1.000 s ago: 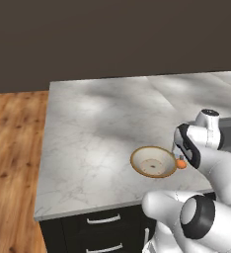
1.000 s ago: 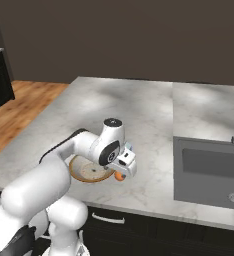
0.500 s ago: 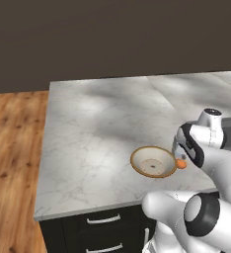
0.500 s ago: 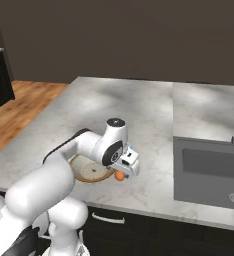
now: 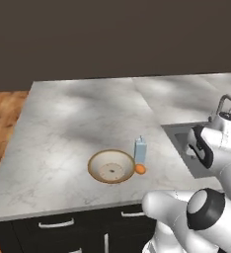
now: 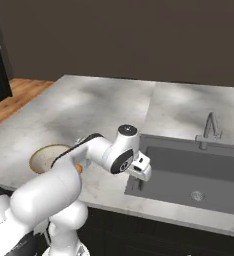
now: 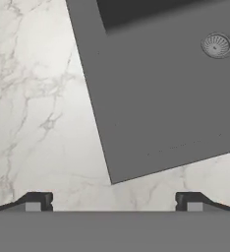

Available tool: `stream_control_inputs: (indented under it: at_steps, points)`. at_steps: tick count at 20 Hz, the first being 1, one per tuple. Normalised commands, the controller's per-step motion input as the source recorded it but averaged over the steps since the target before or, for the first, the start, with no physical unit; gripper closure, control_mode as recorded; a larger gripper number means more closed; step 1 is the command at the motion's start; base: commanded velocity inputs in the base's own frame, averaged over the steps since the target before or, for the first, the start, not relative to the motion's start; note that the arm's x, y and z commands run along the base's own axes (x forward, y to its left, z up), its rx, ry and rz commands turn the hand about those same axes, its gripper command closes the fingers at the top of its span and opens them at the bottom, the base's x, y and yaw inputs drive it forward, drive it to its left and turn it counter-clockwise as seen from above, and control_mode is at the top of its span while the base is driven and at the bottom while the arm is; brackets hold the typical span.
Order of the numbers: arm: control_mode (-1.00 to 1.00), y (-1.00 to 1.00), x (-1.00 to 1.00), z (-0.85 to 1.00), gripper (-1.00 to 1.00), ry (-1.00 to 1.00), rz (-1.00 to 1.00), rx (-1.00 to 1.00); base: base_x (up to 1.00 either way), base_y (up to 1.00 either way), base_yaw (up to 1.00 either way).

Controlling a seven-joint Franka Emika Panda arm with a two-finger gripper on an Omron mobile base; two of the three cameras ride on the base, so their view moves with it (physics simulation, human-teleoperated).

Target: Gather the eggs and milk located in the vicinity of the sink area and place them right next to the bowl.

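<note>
The milk (image 5: 140, 150) stands upright at the centre of the left base view, just beside the right rim of the bowl (image 5: 111, 166); one orange-brown egg (image 5: 140, 169) lies on the surface at the carton's foot, close against the bowl's lower right rim; in the right base view a sliver of the same egg (image 6: 79, 168) shows at mid left behind the arm. The pale egg cannot be located in these pictures. Judgement: carton and one egg are delivered; the second egg remains to be fetched.

The pincer (image 6: 141, 169) hangs at the centre of the right base view, over the near left corner of the sink (image 6: 199, 172); in the hand view its two tips (image 7: 38, 202) sit at the bottom corners, spread wide and released, with nothing between them; below lies the sink's corner and, at upper right, the drain (image 7: 216, 45).

Step in hand, as judged: searching the sink area for the remaining egg. To do it well, sweep the hand camera along the sink's rim and floor before descending; keep the fingers parted; approach a small round egg from straight above, centred, and close gently, since it may roll.

The surface (image 5: 73, 123) is pale grey marble-patterned stone, bare apart from the items noted; the tap (image 6: 209, 127) stands at the sink's far edge, right of centre. Dark drawer fronts with pale handles (image 5: 53, 224) run along the bottom of the left base view; a wooden floor (image 5: 1, 106) shows at its left edge; a dark wall (image 5: 112, 34) fills the top.
</note>
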Motion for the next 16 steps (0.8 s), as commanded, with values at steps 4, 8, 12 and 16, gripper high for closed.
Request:
stream_control_inputs:
  at_steps: [4, 8, 12, 16]
  points:
    - [1.00, 0.00, 0.00, 0.00, -1.00, 0.00, 0.00, 0.00, -0.19, -1.00, 0.12]
    - [1.00, 0.00, 0.00, 0.00, -1.00, 0.00, 0.00, 0.00, -0.70, -1.00, 0.04]
    - [1.00, 0.00, 0.00, 0.00, -1.00, 0.00, 0.00, 0.00, -0.43, -0.97, -0.07]
    - [1.00, 0.00, 0.00, 0.00, -1.00, 0.00, 0.00, 0.00, 0.00, -0.95, -0.01]
